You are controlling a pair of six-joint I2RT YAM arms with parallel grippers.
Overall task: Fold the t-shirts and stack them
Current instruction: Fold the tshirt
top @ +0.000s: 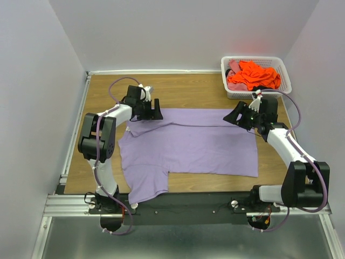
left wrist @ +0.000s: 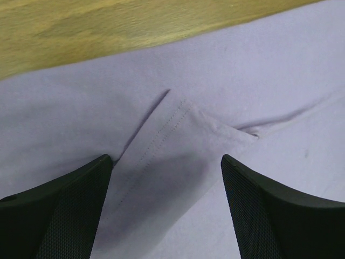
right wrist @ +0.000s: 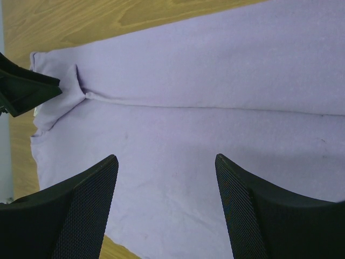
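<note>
The wooden surface (top: 188, 89) carries the lavender t-shirt (top: 199, 151), which lies flat across its middle. A fold line runs along the shirt's far part, and one sleeve reaches the near edge at left. The white basket (top: 225, 69) sits in the far right corner, holding the bunched orange t-shirt (top: 254, 76) and a bit of the pink t-shirt (top: 234, 65). The left pincer (top: 156, 110) (left wrist: 166, 162) is spread wide over the lavender shirt's far left corner — a stitched flap lies between its fingers, nothing gripped. The right pincer (top: 235, 116) (right wrist: 165, 159) — likewise spread and empty — hangs over the far right corner.

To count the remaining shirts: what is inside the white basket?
A crumpled orange t-shirt and some pink cloth lie in the white basket; some black cloth shows beneath them.
</note>
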